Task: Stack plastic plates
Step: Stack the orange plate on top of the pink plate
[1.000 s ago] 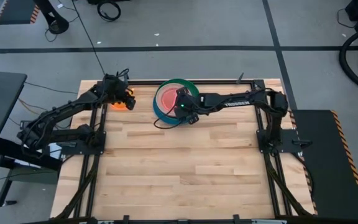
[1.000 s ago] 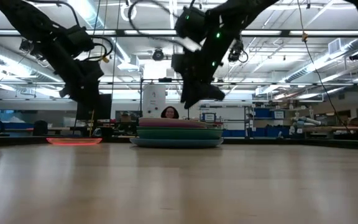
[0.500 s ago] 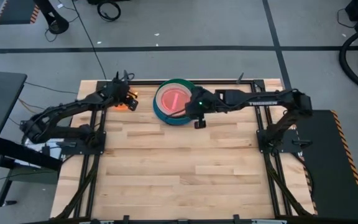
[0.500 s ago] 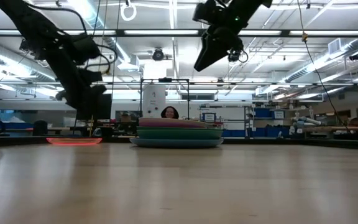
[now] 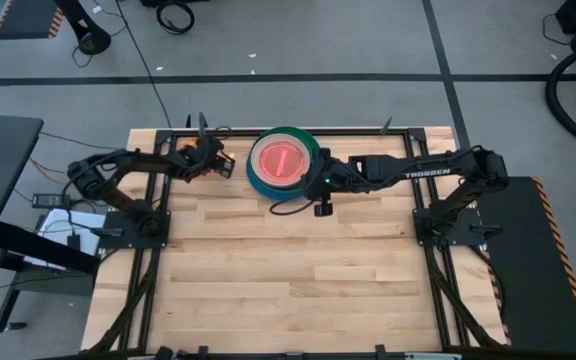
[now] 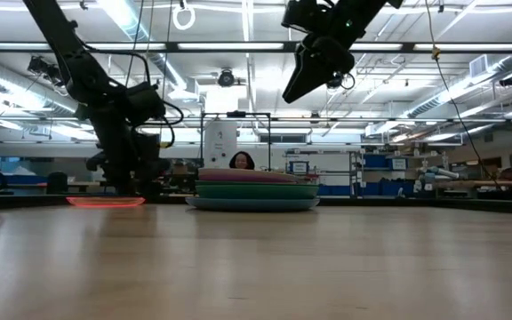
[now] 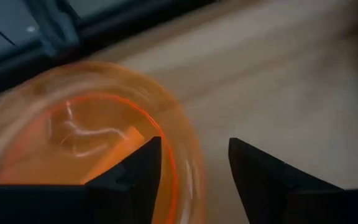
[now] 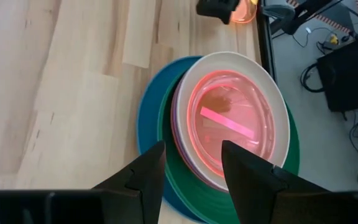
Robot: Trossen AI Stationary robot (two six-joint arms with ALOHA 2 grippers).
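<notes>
The right gripper point(image 6: 316, 64) has lifted clear of the stack of plates point(image 5: 282, 165) at the table's far edge, fingers apart and empty, a pink plate point(image 8: 232, 121) now topmost, while the left gripper point(image 7: 191, 168), fingers apart, has dropped over the orange plate point(image 7: 98, 146) lying beside the stack, likely next.

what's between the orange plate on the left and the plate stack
Only bare wooden table shows between the orange plate and the stack in the high and low views; the left gripper hangs over the plate's stack-side edge.
</notes>
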